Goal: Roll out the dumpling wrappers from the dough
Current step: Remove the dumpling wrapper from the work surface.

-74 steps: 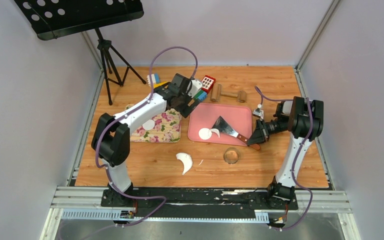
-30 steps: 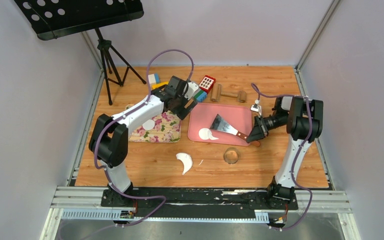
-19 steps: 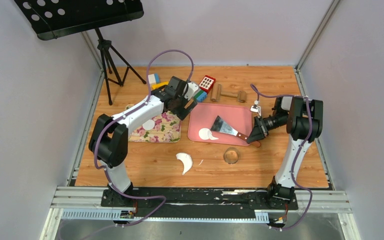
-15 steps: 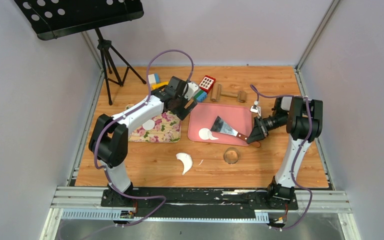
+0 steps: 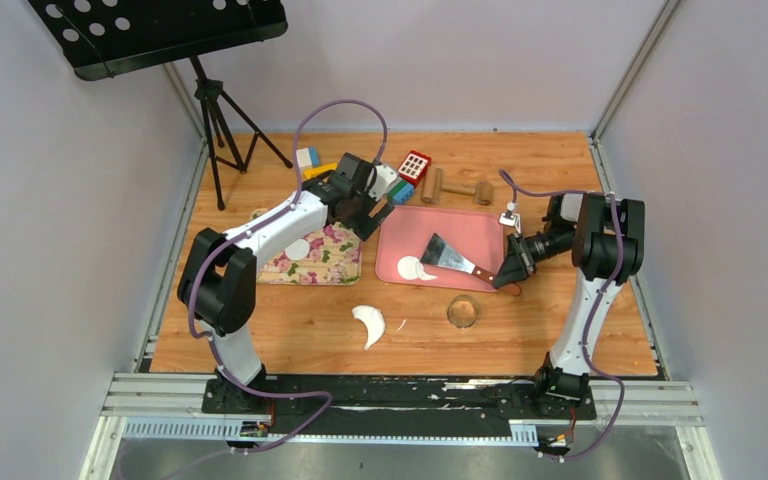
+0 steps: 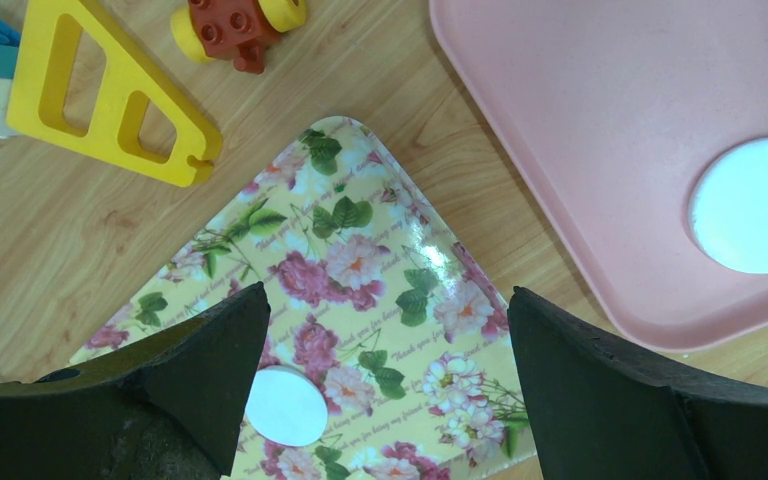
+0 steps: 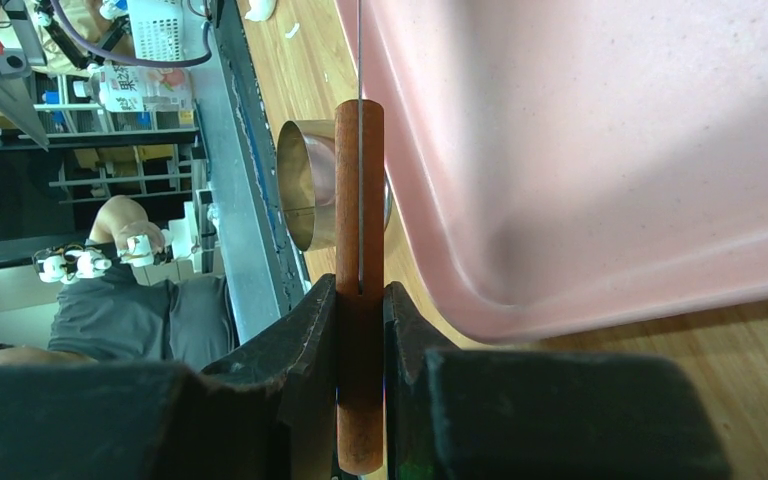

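A: What's changing right now?

B: Almost nothing. You're keeping the right gripper [image 5: 508, 275] clamped on the wooden handle of the scraper [image 5: 450, 252], right of centre in the top view. It has been sitting nearly still for the last second, after drifting slightly up and left. The wrist view is showing both jaws pressing the handle.

A: And the wrapper?

B: The round wrapper [image 5: 412, 268] is lying at the lower left of the pink tray [image 5: 480, 225], in the same spot as before, with a small dough bit touching its right edge. The blade is staying to its upper right. I can't tell whether the blade is touching the tray.

A: Left side?

B: You're holding the left gripper [image 6: 385, 300] with its jaws wide apart and gripping nothing. It has barely moved. It's hovering over the floral tray [image 6: 360, 260], where a second wrapper [image 6: 286, 405] is already lying.

A: Meaning for the task?

B: No progress in this stretch, and the disc isn't being lifted yet. I'm guessing you're lining up to slide the blade under it. The crescent dough scrap [image 5: 368, 322] and the ring cutter [image 5: 463, 312] are sitting on the bare wood below the pink tray.
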`<state>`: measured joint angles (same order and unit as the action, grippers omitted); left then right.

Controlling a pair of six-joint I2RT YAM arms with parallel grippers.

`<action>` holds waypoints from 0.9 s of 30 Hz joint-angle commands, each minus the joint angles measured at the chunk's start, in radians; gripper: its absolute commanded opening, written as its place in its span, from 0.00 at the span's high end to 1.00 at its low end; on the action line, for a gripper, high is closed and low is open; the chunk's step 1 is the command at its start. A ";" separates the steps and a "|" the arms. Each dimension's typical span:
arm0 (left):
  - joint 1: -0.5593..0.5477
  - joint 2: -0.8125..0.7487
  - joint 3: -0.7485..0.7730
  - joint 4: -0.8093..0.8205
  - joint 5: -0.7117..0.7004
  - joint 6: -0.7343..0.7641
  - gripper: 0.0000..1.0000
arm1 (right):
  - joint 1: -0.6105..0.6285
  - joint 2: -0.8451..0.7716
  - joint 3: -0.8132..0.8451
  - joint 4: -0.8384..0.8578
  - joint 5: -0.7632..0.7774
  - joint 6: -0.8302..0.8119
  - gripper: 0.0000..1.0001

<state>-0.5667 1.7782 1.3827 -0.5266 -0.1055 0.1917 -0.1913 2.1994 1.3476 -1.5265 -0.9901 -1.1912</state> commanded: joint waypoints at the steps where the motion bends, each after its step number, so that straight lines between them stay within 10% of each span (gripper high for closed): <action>1: 0.005 -0.046 0.003 0.027 0.012 0.002 0.04 | 0.006 -0.076 0.034 0.002 -0.022 0.002 1.00; 27: 0.005 -0.054 0.000 0.029 0.015 -0.001 0.04 | 0.043 -0.126 -0.008 0.106 0.015 0.088 1.00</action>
<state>-0.5667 1.7782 1.3827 -0.5266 -0.1020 0.1909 -0.1513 2.0747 1.3304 -1.4292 -0.9401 -1.0931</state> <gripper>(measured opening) 0.963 0.176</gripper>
